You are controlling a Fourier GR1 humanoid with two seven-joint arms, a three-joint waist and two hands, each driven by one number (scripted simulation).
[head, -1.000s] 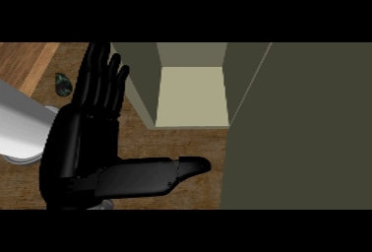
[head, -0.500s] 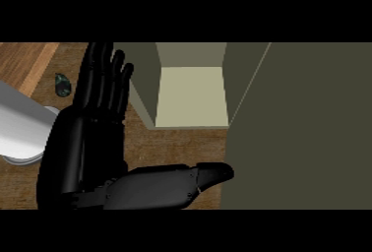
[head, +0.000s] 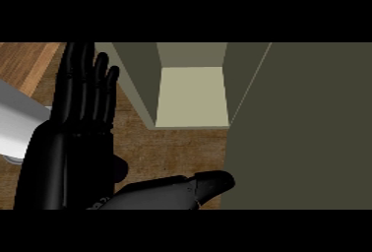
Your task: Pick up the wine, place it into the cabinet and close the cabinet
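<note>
My left hand [head: 69,157] fills the left of the head view, open, with straight fingers [head: 87,88] pointing up the picture. Its thumb [head: 207,184] sticks out to the right, and the tip lies at the lower edge of the cabinet door [head: 305,128]. The cabinet [head: 138,78] stands open with a pale bare shelf [head: 193,96] inside. The dark olive door swings out toward me on the right. No wine bottle shows; the hand covers the counter at the upper left. The hand holds nothing.
A round white object shows at the left edge behind the hand. The brown wooden counter [head: 170,152] shows between the hand and the cabinet, with a lighter strip [head: 25,61] at the upper left.
The left hand has shifted left and its thumb has stretched out to the door's edge. A small dark bottle seen left of the fingers earlier is now covered.
</note>
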